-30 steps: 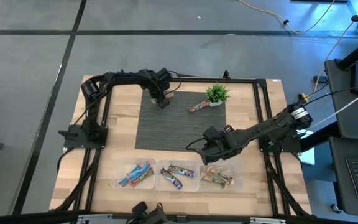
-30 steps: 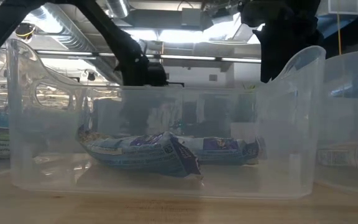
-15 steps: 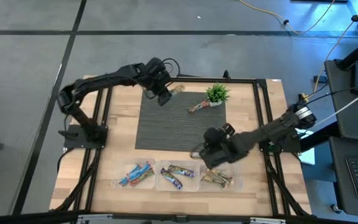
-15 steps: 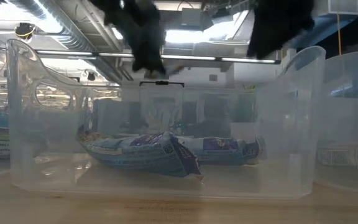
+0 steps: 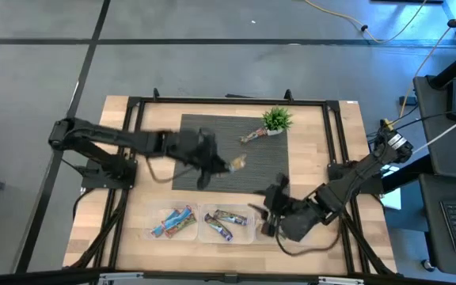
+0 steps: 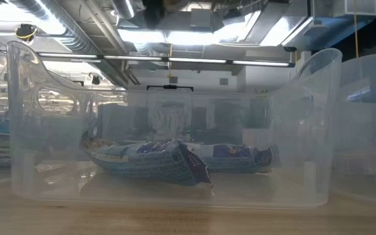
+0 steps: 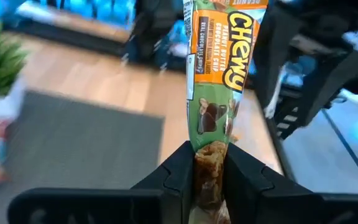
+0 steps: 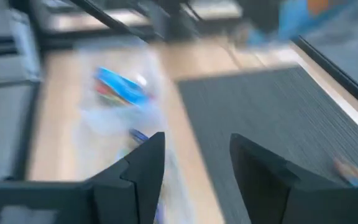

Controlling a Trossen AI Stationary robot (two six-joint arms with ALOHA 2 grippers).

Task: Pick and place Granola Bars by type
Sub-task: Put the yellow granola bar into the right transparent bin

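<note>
A tan-brown bar (image 7: 215,81) is pinched at one end by the left tool (image 7: 209,169), its wrapper standing up past the dark fingers (image 7: 178,168); "Chewy" is read on the orange-green print. In the high view the same bar (image 5: 237,163) is seen held over the dark mat (image 5: 212,134), near the mat's middle. It is judged light, thin and slightly bendy, with a slick, crinkly foil wrapper; a hold at the end seam could slip or let it swing, so a grip across the flat middle would be safer. Not fragile, though it may crumble if squeezed hard.

One more multicolour bar (image 5: 252,136) is left on the mat, just beside the potted plant (image 5: 276,119).

Three clear bins sit in a row at the front of the table (image 5: 125,229). The left bin (image 5: 155,223) holds blue bars (image 5: 174,222), the middle bin (image 5: 209,215) dark purple-multicolour bars (image 5: 228,222), also seen through its wall in the low view (image 6: 155,160). The right bin is mostly covered by the right arm; its contents cannot be made out, so it is judged the likely place for the tan bar.

The right tool (image 8: 194,165) is empty, fingers apart at a moderate width, hovering by the bins (image 5: 269,215).
</note>
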